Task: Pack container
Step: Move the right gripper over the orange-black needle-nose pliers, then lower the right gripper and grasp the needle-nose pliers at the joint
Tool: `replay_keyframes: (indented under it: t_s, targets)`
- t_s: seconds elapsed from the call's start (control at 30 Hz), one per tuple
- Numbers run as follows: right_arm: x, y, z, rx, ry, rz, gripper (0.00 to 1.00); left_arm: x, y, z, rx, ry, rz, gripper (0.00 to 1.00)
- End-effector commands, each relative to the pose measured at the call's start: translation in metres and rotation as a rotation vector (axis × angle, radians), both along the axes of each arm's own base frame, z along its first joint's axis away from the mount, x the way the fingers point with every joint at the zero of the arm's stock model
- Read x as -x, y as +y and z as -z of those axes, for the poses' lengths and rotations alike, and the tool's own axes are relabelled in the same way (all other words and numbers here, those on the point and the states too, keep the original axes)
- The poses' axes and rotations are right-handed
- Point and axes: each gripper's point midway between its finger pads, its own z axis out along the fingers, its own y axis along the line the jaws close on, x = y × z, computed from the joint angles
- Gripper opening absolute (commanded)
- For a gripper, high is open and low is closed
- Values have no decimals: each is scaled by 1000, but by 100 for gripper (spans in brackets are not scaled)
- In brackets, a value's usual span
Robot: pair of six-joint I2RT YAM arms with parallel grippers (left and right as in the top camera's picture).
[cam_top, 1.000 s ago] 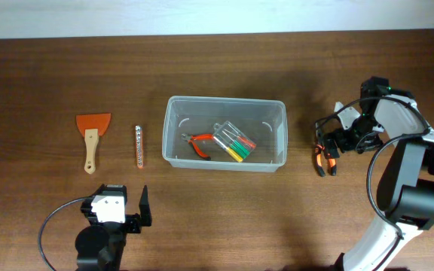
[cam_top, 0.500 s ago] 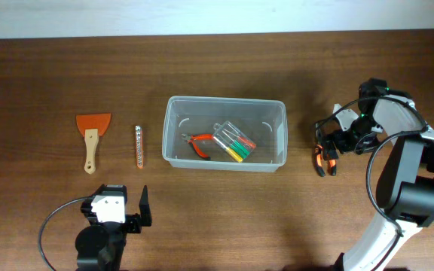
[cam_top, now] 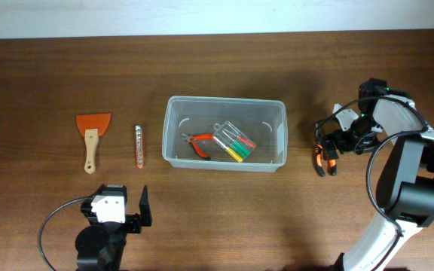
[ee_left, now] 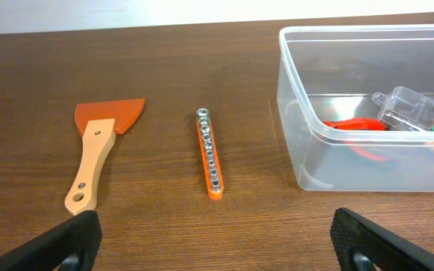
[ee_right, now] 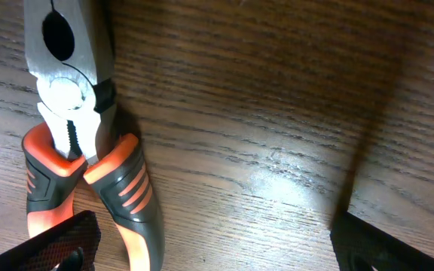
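Right gripper (ee_right: 217, 245) has shifted only slightly; it stands spread near pliers (ee_right: 70, 105) at 3 o'clock of container (cam_top: 281, 135). Left gripper (ee_left: 221, 245) spread, empty.

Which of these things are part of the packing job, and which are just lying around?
Part of the job: container; cutters and screwdriver case already inside it; scraper, bit strip and pliers outside, probably still to pack.
Just lying about: nothing that I can see, only the table.
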Motion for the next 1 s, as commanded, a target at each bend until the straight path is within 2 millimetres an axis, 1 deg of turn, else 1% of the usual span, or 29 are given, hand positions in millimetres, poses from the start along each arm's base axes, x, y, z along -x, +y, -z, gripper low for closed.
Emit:
replay_keyframes:
  t_s: [0.0, 0.23, 0.53, 0.97]
  targets:
    - [6, 4, 13, -9, 39, -17, 99, 0, -3, 2, 6, -1, 14, 99]
    - [5, 5, 14, 0, 41, -28, 99, 0, -3, 2, 6, -1, 14, 99]
    - [3, 9, 14, 58, 46, -64, 99, 0, -3, 2, 6, -1, 14, 99]
    - [4, 9, 16, 57, 56, -63, 100, 0, -3, 2, 6, -1, 14, 99]
